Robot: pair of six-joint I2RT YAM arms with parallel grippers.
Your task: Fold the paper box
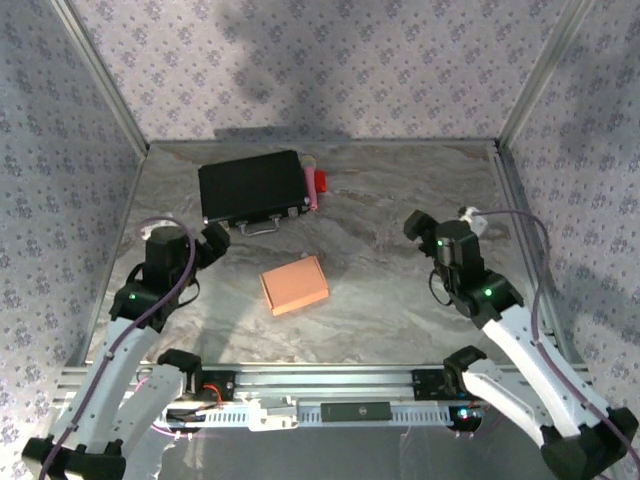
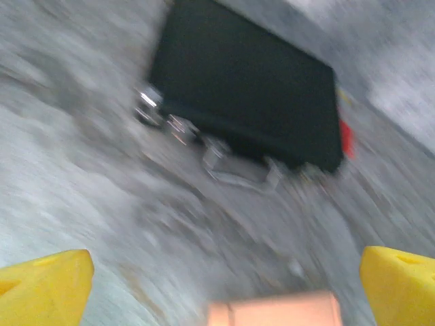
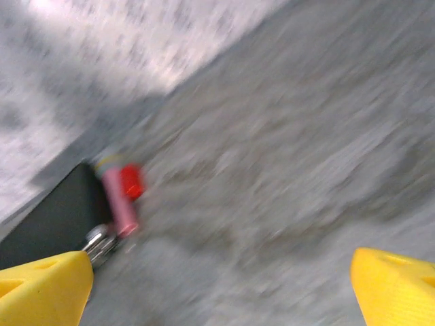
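So the paper box (image 1: 294,285) sat closed up as a small orange-tan block on the marbled table (image 1: 400,300), roughly mid-table and a bit left of centre. From the top view its long axis ran mostly left to right, skewed a little so the right end pointed slightly toward the far wall and the left end sat nearer the arms. It was flat on its broad face.

The left gripper (image 1: 215,240) hung off to the box's left and a bit farther back, near it but not touching. In the left wrist view its yellow fingers (image 2: 44,288) stood wide apart with nothing clamped, and the top edge of the box peeked in low between them, though the shot was blurry.

The right gripper (image 1: 415,225) was well apart from the box, off to its right and also farther back. Its yellow fingers (image 3: 44,288) were spread wide too, over bare table.

Behind the box sat a black case (image 1: 252,187) with a metal handle (image 1: 262,226) on its near side, and a pink and red thing (image 1: 315,185) was right against its right end.
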